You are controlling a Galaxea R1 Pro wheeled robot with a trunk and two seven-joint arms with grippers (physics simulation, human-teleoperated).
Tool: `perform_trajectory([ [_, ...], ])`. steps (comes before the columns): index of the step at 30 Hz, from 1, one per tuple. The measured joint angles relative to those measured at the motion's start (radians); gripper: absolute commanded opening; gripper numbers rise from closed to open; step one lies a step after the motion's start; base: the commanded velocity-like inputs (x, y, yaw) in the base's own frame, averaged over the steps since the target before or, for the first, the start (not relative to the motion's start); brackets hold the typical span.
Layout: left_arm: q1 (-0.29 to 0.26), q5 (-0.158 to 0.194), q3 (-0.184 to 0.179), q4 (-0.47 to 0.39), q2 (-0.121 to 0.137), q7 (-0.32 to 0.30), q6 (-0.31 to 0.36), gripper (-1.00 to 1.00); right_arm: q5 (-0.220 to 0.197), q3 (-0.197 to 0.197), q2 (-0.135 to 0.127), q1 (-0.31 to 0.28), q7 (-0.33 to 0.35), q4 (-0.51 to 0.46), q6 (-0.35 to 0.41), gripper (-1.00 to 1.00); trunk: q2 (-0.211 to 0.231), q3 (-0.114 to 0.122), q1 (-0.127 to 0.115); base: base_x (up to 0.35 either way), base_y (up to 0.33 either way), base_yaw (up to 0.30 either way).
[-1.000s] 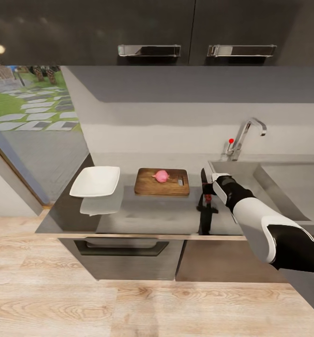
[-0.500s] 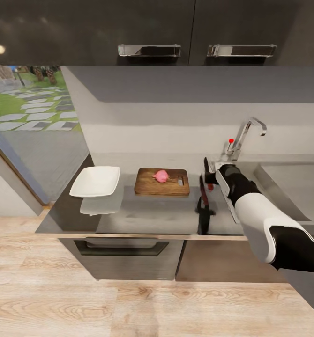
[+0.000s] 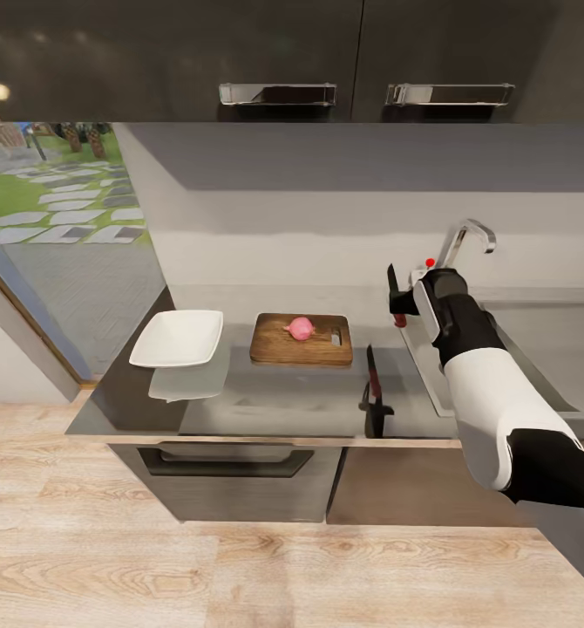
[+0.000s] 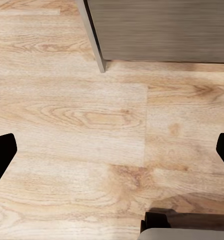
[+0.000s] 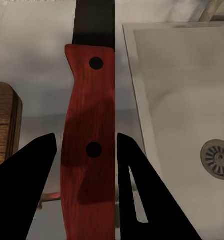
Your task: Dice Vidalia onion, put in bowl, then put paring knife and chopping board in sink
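The Vidalia onion (image 3: 300, 328) lies whole on the chopping board (image 3: 301, 340) at mid-frame of the head view, so taking it out of the sink (image 3: 536, 344) looks done and dicing not yet begun. The bowl (image 3: 178, 338), left of the board on the worktop (image 3: 283, 397), is empty. The right tool (image 3: 400, 303) pinches the paring knife (image 5: 89, 150) by its red handle, lifted clear of the worktop above the sink's left rim, blade up, forearm reaching toward the tap. A knife shape below on the worktop is probably a reflection. The left tool (image 4: 112, 150) hangs spread over the floor (image 4: 91, 120).
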Motion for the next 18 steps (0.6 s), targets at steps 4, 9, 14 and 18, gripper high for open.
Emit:
perform_trajectory([
  [4, 0.0, 0.0, 0.0, 0.0, 0.0, 0.0, 0.0, 1.0, 0.0, 0.006, 0.0, 0.0, 0.0, -0.001, 0.001, -1.0, 0.0, 0.0, 0.0, 0.0, 0.0, 0.0],
  [9, 0.0, 0.0, 0.0, 0.0, 0.0, 0.0, 0.0, 1.0, 0.0, 0.055, 0.0, 0.0, 0.0, -0.001, 0.0, -1.0, 0.0, 0.0, 0.0, 0.0, 0.0, 0.0],
  [14, 0.0, 0.0, 0.0, 0.0, 0.0, 0.0, 0.0, 1.0, 0.001, 0.076, -0.001, 0.0, 0.002, -0.003, -0.005, -1.0, 0.0, 0.0, 0.0, 0.0, 0.0, 0.0],
  [18, 0.0, 0.0, 0.0, 0.0, 0.0, 0.0, 0.0, 1.0, 0.018, 0.15, 0.009, 0.0, -0.065, -0.004, -0.009, -1.0, 0.0, 0.0, 0.0, 0.0, 0.0, 0.0],
])
